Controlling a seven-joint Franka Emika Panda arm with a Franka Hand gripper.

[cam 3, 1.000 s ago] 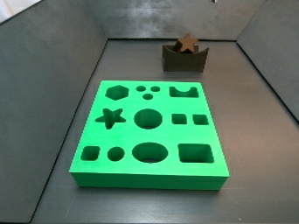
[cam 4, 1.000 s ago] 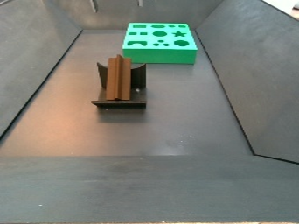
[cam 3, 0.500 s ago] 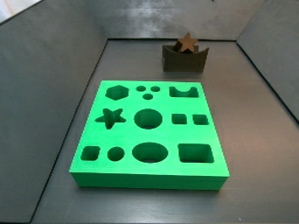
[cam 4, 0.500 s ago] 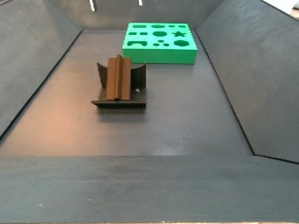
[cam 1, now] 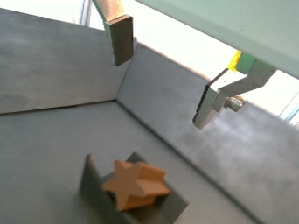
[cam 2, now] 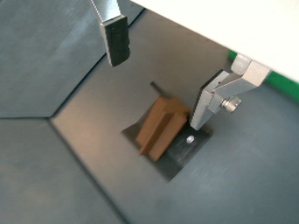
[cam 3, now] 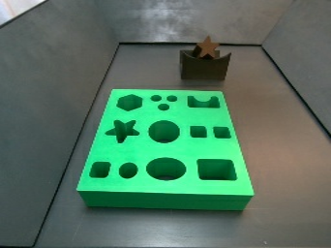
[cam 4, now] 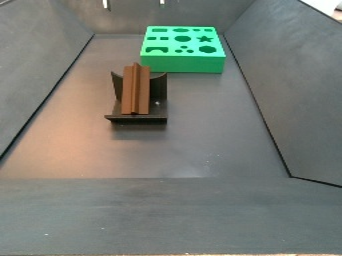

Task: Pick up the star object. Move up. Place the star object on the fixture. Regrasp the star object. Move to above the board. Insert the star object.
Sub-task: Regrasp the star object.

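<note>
A brown, wood-toned star object (cam 1: pixel 135 185) sits in the dark grey-brown fixture (cam 1: pixel 96 179); in a side view the star object (cam 4: pixel 132 90) shows vertical ridged stripes of lighter and darker brown. The board (cam 3: pixel 162 145) is bright green, its cut-out holes a darker, shaded green. The gripper (cam 2: pixel 163 72), above the fixture with its jaws wide apart and empty, has silver plate fingers (cam 2: pixel 214 99) with dark pads (cam 2: pixel 117 44) and a small green-yellow patch beside one. The floor (cam 4: pixel 174 150) and walls are plain matte dark grey.

One star object (cam 3: pixel 207 46), one fixture (cam 3: pixel 204 66), one board (cam 3: pixel 165 147), and one gripper (cam 1: pixel 163 74) overhead, fingers apart.
</note>
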